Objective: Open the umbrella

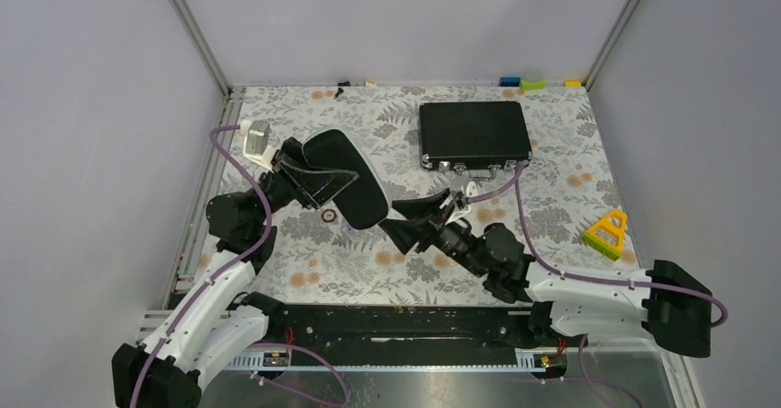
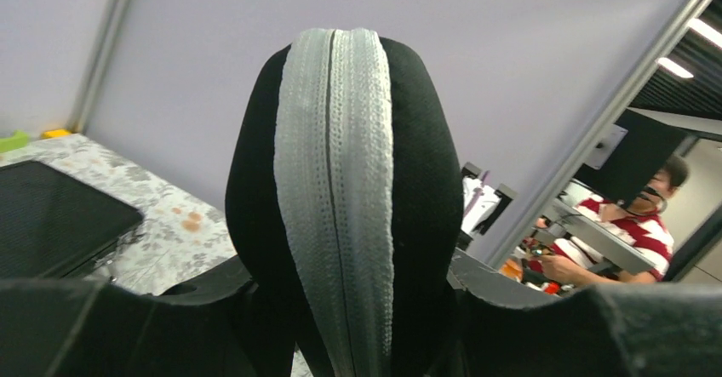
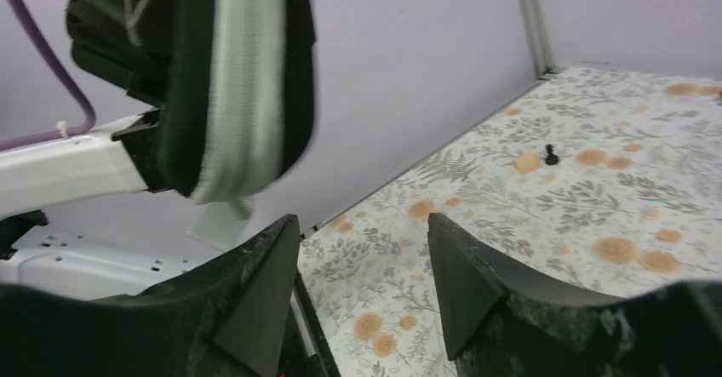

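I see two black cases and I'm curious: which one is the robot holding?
The oval zip case, pinched between the left fingers in the air. The rectangular briefcase lies flat on the table, and no fingers touch it.

White arm links (image 1: 589, 302), black joints (image 1: 502, 244), purple cables (image 1: 608, 282), black wedge-shaped gripper fingers (image 3: 255, 300)

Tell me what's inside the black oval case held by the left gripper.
Nothing inside shows. The black oval case, clamped in the left gripper, is closed. Its grey zipper band runs shut along the visible edge, hiding the contents. No umbrella shows in any view.
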Tool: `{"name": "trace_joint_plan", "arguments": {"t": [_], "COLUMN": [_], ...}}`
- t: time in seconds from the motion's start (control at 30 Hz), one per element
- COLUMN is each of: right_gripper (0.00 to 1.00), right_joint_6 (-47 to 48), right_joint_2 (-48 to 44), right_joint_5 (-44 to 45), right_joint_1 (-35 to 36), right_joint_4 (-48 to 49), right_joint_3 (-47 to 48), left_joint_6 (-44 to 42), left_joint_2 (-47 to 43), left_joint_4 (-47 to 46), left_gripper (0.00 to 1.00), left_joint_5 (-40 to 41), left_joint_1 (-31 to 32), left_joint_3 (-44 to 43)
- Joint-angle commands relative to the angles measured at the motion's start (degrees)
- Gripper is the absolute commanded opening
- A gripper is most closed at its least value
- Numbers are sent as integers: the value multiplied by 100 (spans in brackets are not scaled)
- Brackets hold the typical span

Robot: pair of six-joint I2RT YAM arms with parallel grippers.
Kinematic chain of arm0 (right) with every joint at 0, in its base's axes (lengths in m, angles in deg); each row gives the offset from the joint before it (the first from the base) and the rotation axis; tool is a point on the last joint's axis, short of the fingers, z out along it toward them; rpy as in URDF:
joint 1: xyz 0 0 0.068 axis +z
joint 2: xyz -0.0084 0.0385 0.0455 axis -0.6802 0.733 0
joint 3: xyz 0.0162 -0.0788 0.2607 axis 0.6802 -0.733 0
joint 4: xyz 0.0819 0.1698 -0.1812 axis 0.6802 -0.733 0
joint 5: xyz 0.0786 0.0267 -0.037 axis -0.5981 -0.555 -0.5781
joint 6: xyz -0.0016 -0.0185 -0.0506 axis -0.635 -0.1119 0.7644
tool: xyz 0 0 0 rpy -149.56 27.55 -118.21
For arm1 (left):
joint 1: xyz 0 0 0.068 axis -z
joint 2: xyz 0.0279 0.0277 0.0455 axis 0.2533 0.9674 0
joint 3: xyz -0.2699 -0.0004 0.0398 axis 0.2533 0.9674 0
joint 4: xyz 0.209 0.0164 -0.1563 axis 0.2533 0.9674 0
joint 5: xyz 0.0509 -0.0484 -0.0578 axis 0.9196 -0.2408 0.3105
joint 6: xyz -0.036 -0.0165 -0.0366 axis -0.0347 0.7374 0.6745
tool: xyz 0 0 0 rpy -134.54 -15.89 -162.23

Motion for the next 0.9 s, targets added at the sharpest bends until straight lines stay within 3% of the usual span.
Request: {"name": "trace_joint_plan", "arguments": {"t": [0.0, 0.1, 0.33, 0.87], "right_gripper": [63, 57, 58, 50], "right_joint_6": [-82, -62, 19, -52], "right_joint_2": [423, 660, 966, 1645], "right_joint_5": [-423, -606, -577, -382], "right_joint_1": [200, 325, 491, 495], "right_joint_4": [1367, 1660, 1767, 2214], "right_joint_3": [128, 200, 248, 371], "left_joint_6": [-806, -804, -460, -554], "left_joint_2": [-237, -230, -139, -496], "left_joint_4": [583, 414, -144, 53], "left_gripper": [0, 0, 0, 0], "left_joint_5": [596, 673, 571, 596], "left_joint_1": [-14, -10, -269, -410], "left_joint_3": [109, 234, 466, 655]}}
